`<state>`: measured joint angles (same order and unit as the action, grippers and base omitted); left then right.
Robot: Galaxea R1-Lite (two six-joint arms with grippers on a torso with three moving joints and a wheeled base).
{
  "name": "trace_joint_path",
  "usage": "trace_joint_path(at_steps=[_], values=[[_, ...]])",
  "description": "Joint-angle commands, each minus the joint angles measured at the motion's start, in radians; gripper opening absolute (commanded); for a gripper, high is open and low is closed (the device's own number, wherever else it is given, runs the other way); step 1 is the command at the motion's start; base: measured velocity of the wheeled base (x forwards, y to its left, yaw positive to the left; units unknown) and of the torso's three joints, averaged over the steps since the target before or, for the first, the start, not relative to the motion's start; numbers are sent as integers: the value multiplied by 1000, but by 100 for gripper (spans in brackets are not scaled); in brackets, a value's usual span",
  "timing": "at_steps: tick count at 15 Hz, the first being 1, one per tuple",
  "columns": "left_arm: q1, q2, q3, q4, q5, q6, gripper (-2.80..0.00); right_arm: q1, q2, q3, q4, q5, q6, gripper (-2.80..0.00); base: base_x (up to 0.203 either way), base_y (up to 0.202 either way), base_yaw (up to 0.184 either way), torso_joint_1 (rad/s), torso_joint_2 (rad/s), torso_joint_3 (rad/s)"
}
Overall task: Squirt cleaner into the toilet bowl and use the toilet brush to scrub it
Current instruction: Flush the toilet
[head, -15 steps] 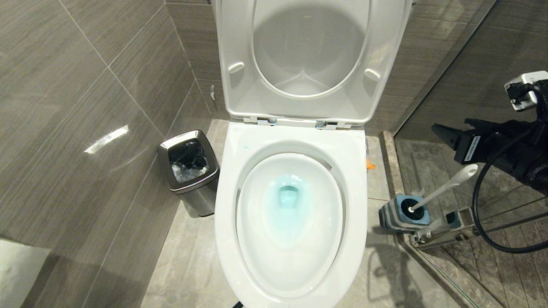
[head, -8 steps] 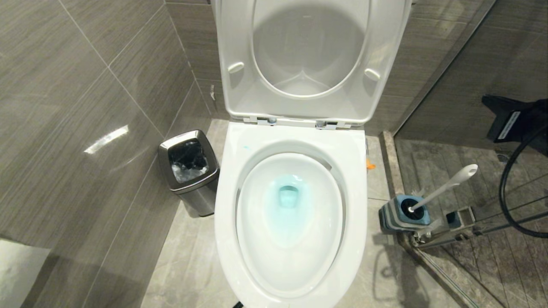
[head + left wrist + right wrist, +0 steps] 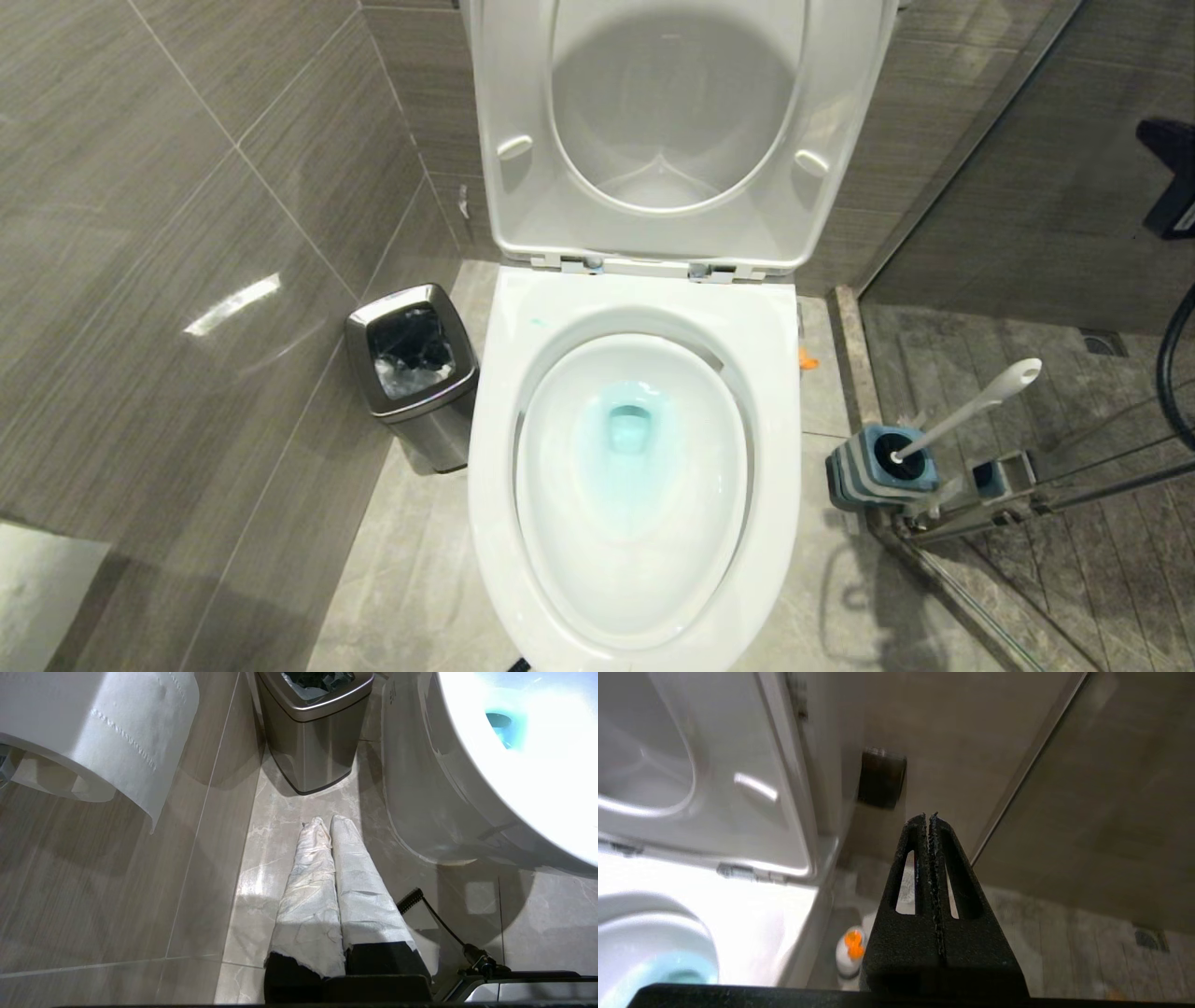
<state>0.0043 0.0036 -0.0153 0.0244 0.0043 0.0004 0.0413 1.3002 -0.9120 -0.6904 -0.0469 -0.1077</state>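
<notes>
The toilet bowl (image 3: 784,373) stands in the middle of the head view with its seat and lid (image 3: 672,131) raised. The cleaner (image 3: 627,429) tints the water turquoise, and a small teal spot lies on the rim. The toilet brush (image 3: 971,406) stands tilted in its blue-and-grey holder (image 3: 873,467) on the floor to the bowl's right, with nothing touching its white handle. My right gripper (image 3: 1150,138) shows only at the far right edge, high above the brush; its black fingers are shut and empty (image 3: 927,817). My left gripper (image 3: 325,822), wrapped in white, hangs shut and empty over the floor left of the bowl (image 3: 467,765).
A square steel bin (image 3: 411,373) stands left of the bowl by the tiled wall. A toilet roll (image 3: 93,732) hangs on that wall. A small white bottle with an orange cap (image 3: 852,952) stands on the floor right of the bowl. A glass partition's metal frame (image 3: 980,523) runs just behind the brush holder.
My right gripper has pulled away from above the brush handle, up and to the right until almost out of the head view, and its jaws have shut. The brush has not moved.
</notes>
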Motion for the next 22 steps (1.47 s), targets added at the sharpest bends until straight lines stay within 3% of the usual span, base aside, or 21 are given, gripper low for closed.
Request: trace_joint_path(at_steps=[1,4,9,13,14,16,17,20,22], values=[[0,-1,0,0,0,0,-280,0,13,-115,35,0,-7,-280,0,0,0,0,0,0],[0,-1,0,0,0,0,-280,10,23,-318,178,8,-65,-280,0,0,0,0,0,0],[0,-1,0,0,0,0,-280,174,26,-554,461,4,-103,-280,0,0,0,0,0,0],[0,-1,0,0,0,0,-280,354,92,-660,557,-6,-111,-280,0,0,0,0,0,0],[0,-1,0,0,0,0,-280,379,123,-675,563,-74,-126,-280,0,0,0,0,0,0],[0,-1,0,0,0,0,-280,417,149,-689,577,-297,-146,-280,0,0,0,0,0,0],[0,-1,0,0,0,0,-280,428,147,-702,578,-347,-152,-280,0,0,0,0,0,0],[0,-1,0,0,0,0,-280,412,98,-740,594,-412,-164,-280,0,0,0,0,0,0],[0,-1,0,0,0,0,-280,397,37,-768,686,-440,-187,-280,0,0,0,0,0,0]])
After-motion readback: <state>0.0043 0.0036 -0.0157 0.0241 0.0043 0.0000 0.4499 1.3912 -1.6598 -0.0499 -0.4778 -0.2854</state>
